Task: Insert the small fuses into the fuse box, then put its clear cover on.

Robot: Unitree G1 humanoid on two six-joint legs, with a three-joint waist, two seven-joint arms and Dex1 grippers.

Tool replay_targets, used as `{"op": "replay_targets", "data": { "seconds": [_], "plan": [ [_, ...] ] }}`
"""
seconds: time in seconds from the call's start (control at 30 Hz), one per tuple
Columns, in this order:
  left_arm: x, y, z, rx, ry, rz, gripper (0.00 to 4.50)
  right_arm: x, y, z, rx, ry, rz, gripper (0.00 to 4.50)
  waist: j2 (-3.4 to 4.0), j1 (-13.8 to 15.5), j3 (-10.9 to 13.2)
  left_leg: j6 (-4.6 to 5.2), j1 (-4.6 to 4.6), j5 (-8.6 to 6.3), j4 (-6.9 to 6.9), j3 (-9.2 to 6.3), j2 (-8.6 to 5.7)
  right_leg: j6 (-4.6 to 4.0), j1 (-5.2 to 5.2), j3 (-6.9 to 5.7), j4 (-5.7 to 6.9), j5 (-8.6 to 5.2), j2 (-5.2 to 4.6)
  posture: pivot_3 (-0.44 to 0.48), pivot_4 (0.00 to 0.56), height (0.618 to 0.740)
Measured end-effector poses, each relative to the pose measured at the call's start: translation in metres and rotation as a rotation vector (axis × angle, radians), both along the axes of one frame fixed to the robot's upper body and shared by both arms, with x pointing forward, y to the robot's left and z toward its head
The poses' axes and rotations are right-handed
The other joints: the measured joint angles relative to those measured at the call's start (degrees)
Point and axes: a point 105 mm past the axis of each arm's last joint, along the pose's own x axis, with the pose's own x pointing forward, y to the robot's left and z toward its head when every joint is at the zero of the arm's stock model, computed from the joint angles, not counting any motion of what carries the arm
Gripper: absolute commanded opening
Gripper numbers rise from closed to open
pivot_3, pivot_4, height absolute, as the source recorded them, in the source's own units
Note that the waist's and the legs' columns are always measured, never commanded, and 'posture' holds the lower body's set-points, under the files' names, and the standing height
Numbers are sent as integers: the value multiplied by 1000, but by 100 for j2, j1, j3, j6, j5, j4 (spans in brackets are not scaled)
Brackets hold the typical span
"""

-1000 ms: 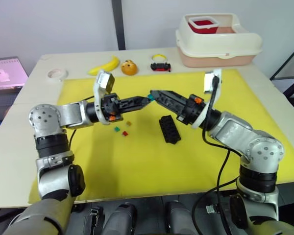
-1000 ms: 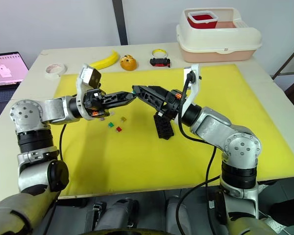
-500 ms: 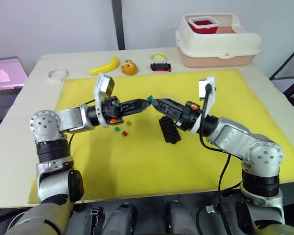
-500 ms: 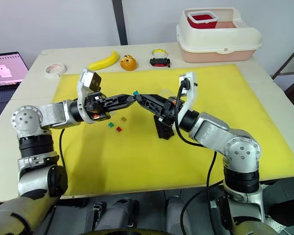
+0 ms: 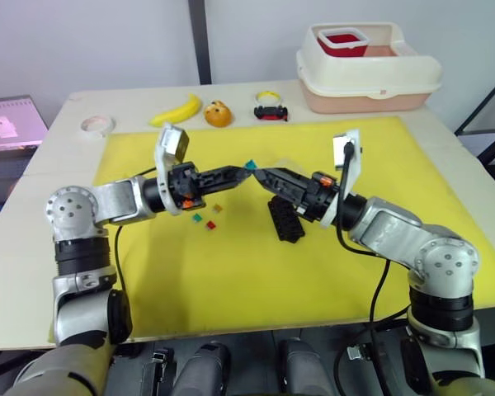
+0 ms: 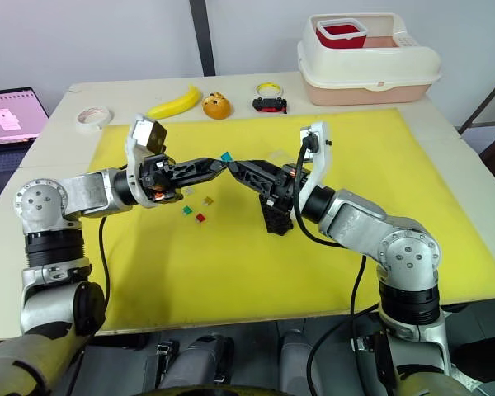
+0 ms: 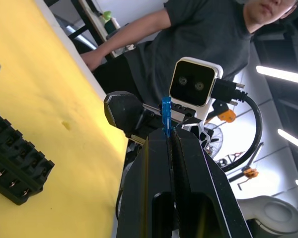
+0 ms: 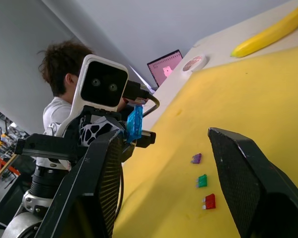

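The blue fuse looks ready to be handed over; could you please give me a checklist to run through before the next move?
1. Left gripper shut on the blue fuse: ok.
2. Right gripper open to receive: ok.
3. Fuse between the right fingers: ok.
4. Fuse box flat on the yellow mat, slots up: ok.
5. Green fuse and red fuse lying loose on the mat: ok.

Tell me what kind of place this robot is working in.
Probably a robotics lab or test workshop: a table with a yellow mat laid out for practice, a laptop beside it, and a person watching close by under strip lights.
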Motion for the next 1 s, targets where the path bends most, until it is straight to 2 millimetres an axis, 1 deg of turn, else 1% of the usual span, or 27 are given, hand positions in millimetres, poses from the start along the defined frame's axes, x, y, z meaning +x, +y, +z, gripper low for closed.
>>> {"op": "replay_targets", "data": {
  "seconds": [0.1,0.2,0.27,0.33,0.37,0.7,0.8,0.87,0.9,0.93,1.0],
  "plan": [
    [-2,-2,0,-6,-4,-9,0,-2,2,1,11,6,19,2857,0,-5,0,0,0,0,0,0,0,0,0,0,0,0,0,0,150,740],
    [-3,-4,0,1,-7,-14,0,-3,3,2,23,9,28,2051,0,-4,0,0,0,0,0,0,0,0,0,1,0,0,0,0,150,740],
    [-2,-4,-2,2,1,-8,0,-5,3,3,33,12,37,1167,0,-5,0,0,0,0,0,0,0,0,0,1,-1,0,0,0,150,740],
    [-3,-4,-4,0,9,-9,0,-5,3,4,42,15,41,168,0,-6,0,0,0,0,0,0,0,0,0,1,0,0,0,0,150,740],
    [-2,-4,-4,1,9,-4,0,-6,4,6,53,17,49,28,0,-4,0,0,0,0,0,0,1,0,-1,1,-1,0,0,0,150,740],
    [-3,-4,0,-11,-2,-12,0,-8,2,10,90,42,55,28,0,-6,0,0,0,0,-1,0,1,0,0,1,-1,0,1,0,150,740],
    [-3,-3,0,-9,-6,-10,935,-9,2,12,103,52,69,0,0,-3,0,0,0,0,-1,0,1,0,0,1,-2,0,0,0,150,740],
    [-4,2,-1,15,-18,6,1961,-12,3,14,109,54,90,0,0,-10,0,0,0,0,-3,0,1,0,-1,1,-2,0,1,0,150,740],
    [-6,8,-2,45,-42,13,2557,-13,2,15,97,50,90,0,0,-24,0,0,0,0,-9,3,2,0,-2,1,-4,0,2,0,150,740],
    [-8,11,-1,64,-64,19,2975,-12,0,15,89,46,86,0,0,-26,0,0,2,0,-13,3,2,-1,-3,1,-5,0,2,0,150,740],
    [-16,21,-3,181,-178,30,3994,-14,-4,15,33,28,90,0,3,-38,2,0,2,1,-25,10,3,-2,-6,3,-11,-1,3,0,150,740]
  ]
}}
